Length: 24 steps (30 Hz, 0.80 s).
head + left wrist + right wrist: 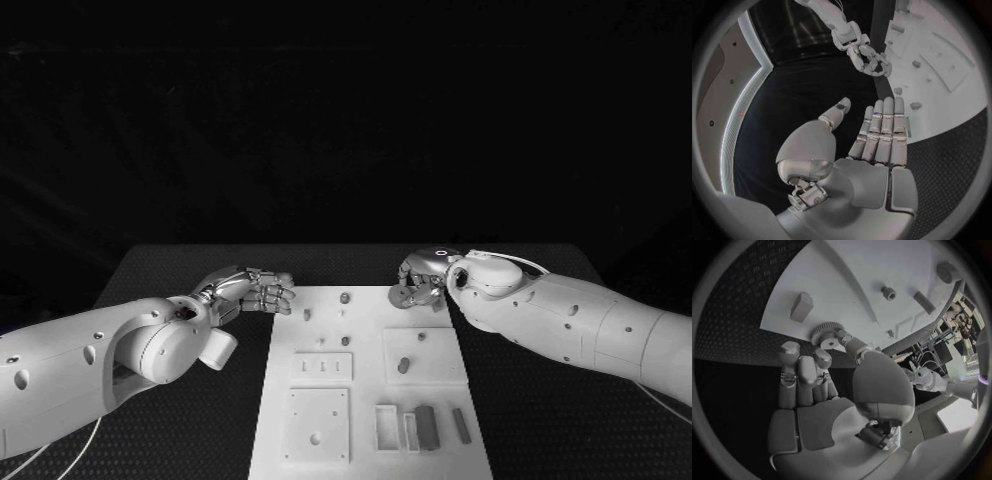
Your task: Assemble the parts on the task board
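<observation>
Right hand point(421, 282) pinches a toothed gear part point(824, 331) over the far right corner of the task board point(368, 440). Left hand point(255, 289) holds nothing, fingers together and extended, at the board's far left edge above the tabletop point(548, 440).

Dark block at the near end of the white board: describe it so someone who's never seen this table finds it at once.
On the white board, go to the end nearest the robot, on its right. Four pieces lie side by side: two pale open frames, the dark block, a thin rod. The block is the third from the left, and the darkest.
</observation>
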Tool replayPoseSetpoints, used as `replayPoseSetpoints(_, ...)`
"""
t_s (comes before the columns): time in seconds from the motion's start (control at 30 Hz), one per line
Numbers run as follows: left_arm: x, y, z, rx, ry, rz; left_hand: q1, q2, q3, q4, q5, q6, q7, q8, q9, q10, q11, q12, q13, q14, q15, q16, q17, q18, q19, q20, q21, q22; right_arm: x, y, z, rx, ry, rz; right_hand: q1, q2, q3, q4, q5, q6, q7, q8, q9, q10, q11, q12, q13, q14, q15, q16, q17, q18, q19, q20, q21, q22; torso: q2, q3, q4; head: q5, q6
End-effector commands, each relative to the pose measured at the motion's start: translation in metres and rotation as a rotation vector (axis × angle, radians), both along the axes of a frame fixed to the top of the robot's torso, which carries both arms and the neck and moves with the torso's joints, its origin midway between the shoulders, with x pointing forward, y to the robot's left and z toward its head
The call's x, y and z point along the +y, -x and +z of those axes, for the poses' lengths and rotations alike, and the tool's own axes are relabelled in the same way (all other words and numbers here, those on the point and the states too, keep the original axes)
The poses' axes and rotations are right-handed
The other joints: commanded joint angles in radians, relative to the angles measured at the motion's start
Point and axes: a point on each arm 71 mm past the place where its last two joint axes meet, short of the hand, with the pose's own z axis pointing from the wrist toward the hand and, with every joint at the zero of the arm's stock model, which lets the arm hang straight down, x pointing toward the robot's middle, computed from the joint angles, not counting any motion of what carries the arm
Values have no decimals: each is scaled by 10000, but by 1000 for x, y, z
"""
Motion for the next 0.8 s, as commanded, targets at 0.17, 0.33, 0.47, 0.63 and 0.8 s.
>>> replayPoseSetpoints(0.17,-3,1,2,-45,55,-223,-6,-41,-47,10,38,-53,58,-50,-18,-20,52,-72,-15,77,18,-44,20,146,9,-13,-65,11,2,4,-13,641,411,173,131,639,-17,-335,-3,390,60,95,62,8,-149,68,-81,64,-143,66,13,620,-110,-24,90,230,1,10,8,5,-13)
replayPoseSetpoints(0.33,-2,1,2,-38,45,-201,-11,-41,-49,14,38,-57,61,-55,-21,-23,54,-78,-16,78,18,-49,24,146,10,-12,-67,12,1,4,-18,906,568,94,11,878,-116,-587,-3,276,91,-41,7,-4,-122,78,-160,22,-124,44,-50,620,-168,17,129,217,9,19,7,15,-18)
replayPoseSetpoints(0.47,-3,1,2,-32,48,-214,-14,-43,-51,16,38,-59,63,-58,-23,-25,56,-82,-17,78,19,-53,28,145,10,-12,-68,13,1,4,-23,994,686,45,-201,1150,-128,-537,-4,106,155,-186,-63,-47,-63,74,-211,-23,-71,21,-107,620,-205,44,123,204,3,9,5,24,-52)
replayPoseSetpoints(0.63,-3,1,2,-24,42,-208,-14,-49,-52,16,38,-64,65,-63,-26,-26,57,-88,-18,79,19,-57,32,145,9,-13,-71,14,3,6,-27,973,929,137,-261,1081,-156,-625,-5,44,185,-252,-100,-68,-32,92,-238,-35,-42,25,-113,620,-224,45,132,206,3,7,9,34,-74)
replayPoseSetpoints(0.8,-2,1,2,-22,35,-197,-14,-54,-54,14,38,-67,67,-67,-28,-28,58,-92,-19,80,18,-61,36,146,10,-13,-72,14,5,7,-32,982,1172,210,-274,1011,-156,-665,-4,44,191,-268,-113,-73,-26,103,-253,-49,-34,19,-138,620,-226,44,135,203,-3,4,6,29,-80)
